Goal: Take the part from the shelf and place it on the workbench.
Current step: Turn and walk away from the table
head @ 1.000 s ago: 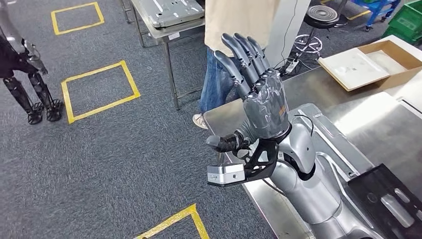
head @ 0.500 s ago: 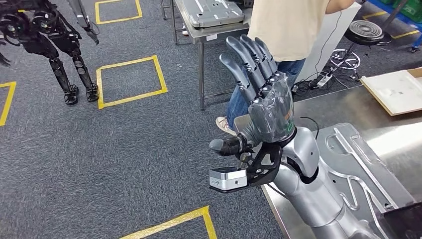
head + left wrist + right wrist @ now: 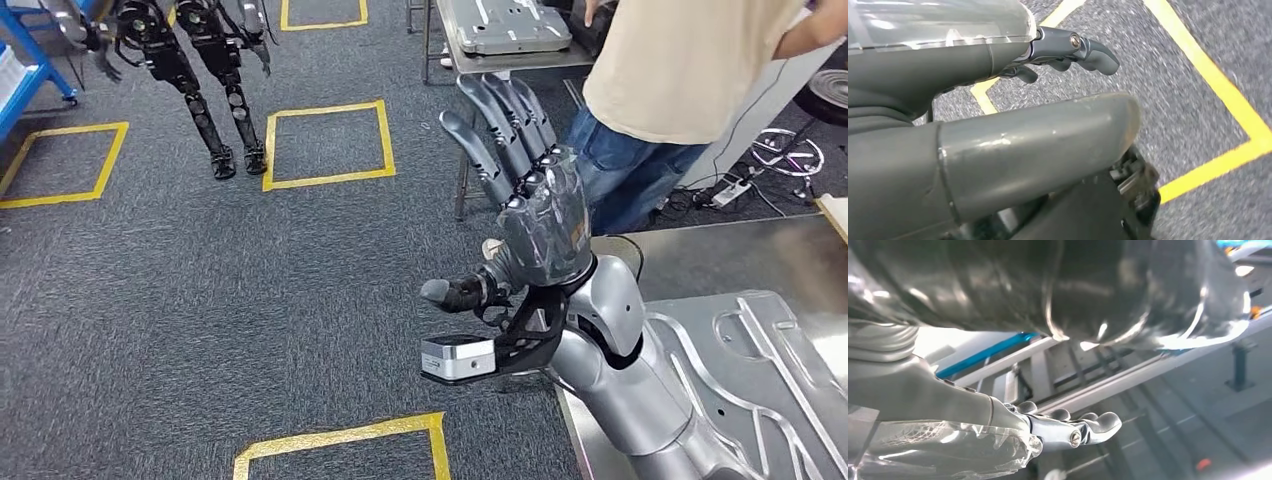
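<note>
silver arm (image 3: pixel 620 370) | dark grey robot hand (image 3: pixel 530 215) | clear plastic cover

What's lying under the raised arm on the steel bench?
A ribbed sheet-metal part lies flat on the steel bench. The arm crosses over the part's left edge, so that edge and the bench corner beneath it are hidden.

Head view high, looking down over floor (image 3: pixel 200 300); wrist views close behind hands, left sharing floor.

right hand (image 3: pixel 535 215) raised over grey carpet, fingers extended and apart, holding nothing. silver part (image 3: pixel 745 370) on workbench (image 3: pixel 700 255). person (image 3: pixel 680 90) stands beyond.
</note>
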